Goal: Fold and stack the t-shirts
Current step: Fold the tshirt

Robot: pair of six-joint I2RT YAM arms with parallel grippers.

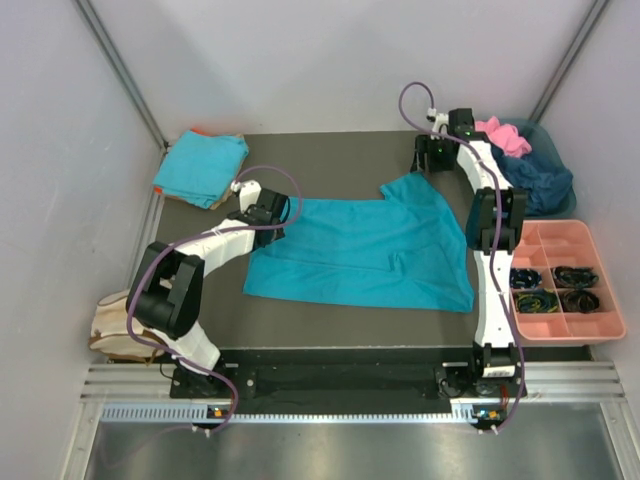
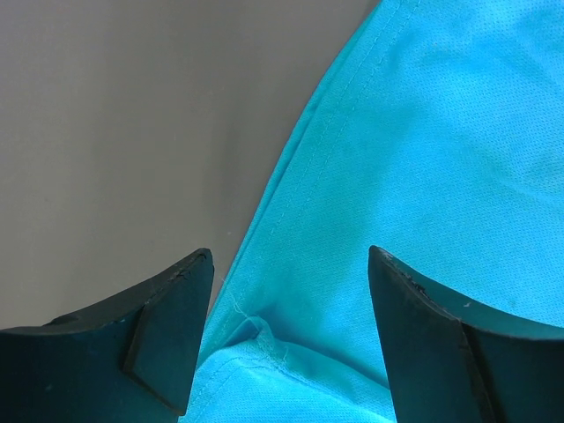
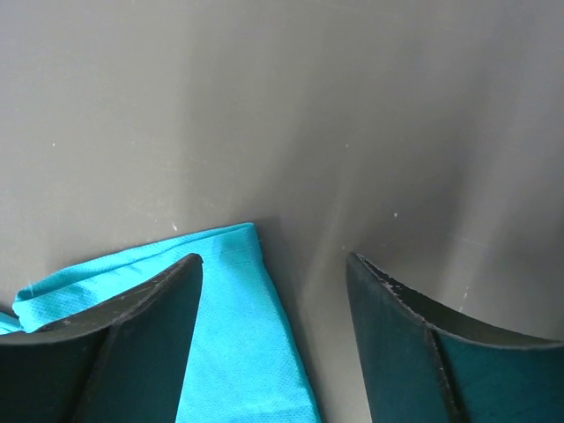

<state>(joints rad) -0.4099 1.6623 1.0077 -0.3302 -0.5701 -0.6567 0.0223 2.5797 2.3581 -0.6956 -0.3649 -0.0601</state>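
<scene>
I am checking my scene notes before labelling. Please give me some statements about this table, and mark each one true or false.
1. A turquoise t-shirt lies spread on the table. True.
2. The left gripper is shut on it. False: its jaws stand apart over the shirt's edge.
3. A folded turquoise shirt lies at the far left. True.
4. The pink tray is empty. False: dark small items lie in some of its compartments.

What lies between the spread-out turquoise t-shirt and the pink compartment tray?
Only the right arm, stretching over bare table between the turquoise t-shirt and the pink tray. The top external view shows it.
</scene>
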